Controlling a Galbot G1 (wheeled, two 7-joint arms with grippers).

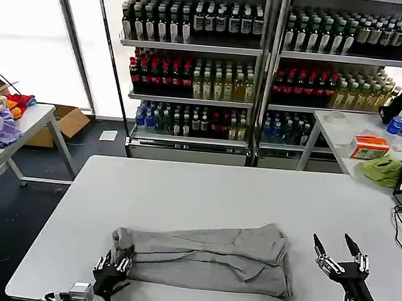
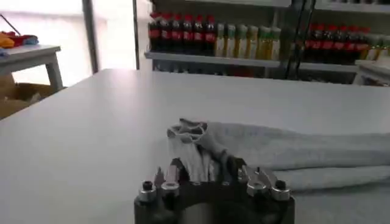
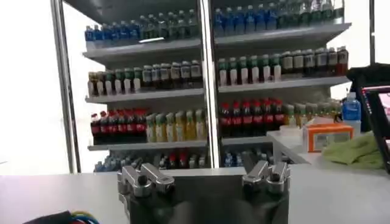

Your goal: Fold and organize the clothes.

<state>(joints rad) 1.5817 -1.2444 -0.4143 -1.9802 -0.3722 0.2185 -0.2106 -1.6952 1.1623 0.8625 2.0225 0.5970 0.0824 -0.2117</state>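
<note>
On the white table [image 1: 205,186], near its front edge, lies a light grey shirt [image 1: 210,257] folded lengthwise into a long, rumpled band, not yet a compact square; judging by that, folding is partly done. At the shirt's left end, the left gripper [image 1: 113,266] pinches a bunched corner of cloth. Just beyond the shirt's right end, the right gripper [image 1: 337,248] hovers with fingers spread wide, holding nothing.
</note>
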